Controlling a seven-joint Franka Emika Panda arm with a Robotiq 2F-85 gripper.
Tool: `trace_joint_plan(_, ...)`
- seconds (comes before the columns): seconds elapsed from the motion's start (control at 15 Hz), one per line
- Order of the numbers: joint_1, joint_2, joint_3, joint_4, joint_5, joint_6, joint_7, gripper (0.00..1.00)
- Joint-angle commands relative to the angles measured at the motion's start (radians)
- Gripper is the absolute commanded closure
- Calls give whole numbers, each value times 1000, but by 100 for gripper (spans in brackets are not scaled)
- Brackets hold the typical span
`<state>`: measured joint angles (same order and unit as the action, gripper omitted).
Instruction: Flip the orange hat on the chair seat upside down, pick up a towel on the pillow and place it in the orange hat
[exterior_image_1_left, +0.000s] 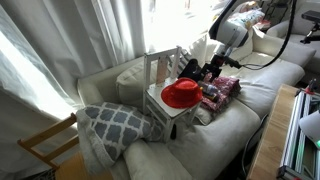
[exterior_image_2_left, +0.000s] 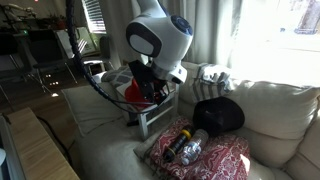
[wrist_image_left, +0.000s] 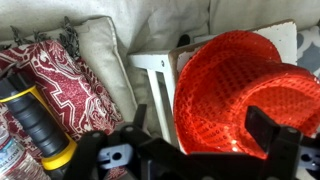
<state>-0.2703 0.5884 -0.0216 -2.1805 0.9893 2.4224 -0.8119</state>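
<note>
In an exterior view the orange hat (exterior_image_1_left: 182, 94) lies on the seat of the white chair (exterior_image_1_left: 157, 68), which stands on the couch (exterior_image_1_left: 230, 135). The gripper (exterior_image_1_left: 205, 73) hangs just right of it, probably to reach the brim. A grey pillow (exterior_image_1_left: 115, 122) lies near left.

In an exterior view the arm (exterior_image_2_left: 160, 38) hides most of the hat. A black hat (exterior_image_2_left: 220, 113) and a red patterned pillow (exterior_image_2_left: 215, 158) lie right.

In the wrist view the jaws stand wide and empty at the hat's near edge. The chair's rails on the left may hinder the flip. A flashlight (wrist_image_left: 35, 120) lies on the red pillow. I cannot identify the towel.

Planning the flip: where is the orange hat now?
In an exterior view, the orange brimmed hat sits on the white chair's seat, beneath the gripper, beside the red patterned cloth.
</note>
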Motion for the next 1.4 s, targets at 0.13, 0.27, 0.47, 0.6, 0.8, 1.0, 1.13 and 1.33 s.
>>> trace_joint_plan(0.13, -43, 114, 28, 97, 60, -26, -91, 0)
trace_joint_plan(0.27, -46, 140, 27, 118, 69, -25, -101, 0)
trace_joint_plan(0.47, -51, 172, 27, 144, 71, -32, -109, 11)
trace_joint_plan(0.6, -54, 191, 27, 159, 70, -40, -109, 23)
trace_joint_plan(0.8, -56, 213, 31, 178, 71, -49, -109, 34)
trace_joint_plan(1.0, -56, 227, 36, 190, 76, -57, -106, 13)
trace_joint_plan(1.13, -56, 235, 41, 196, 83, -64, -102, 18)
trace_joint_plan(1.33, -52, 243, 42, 204, 102, -61, -97, 49)
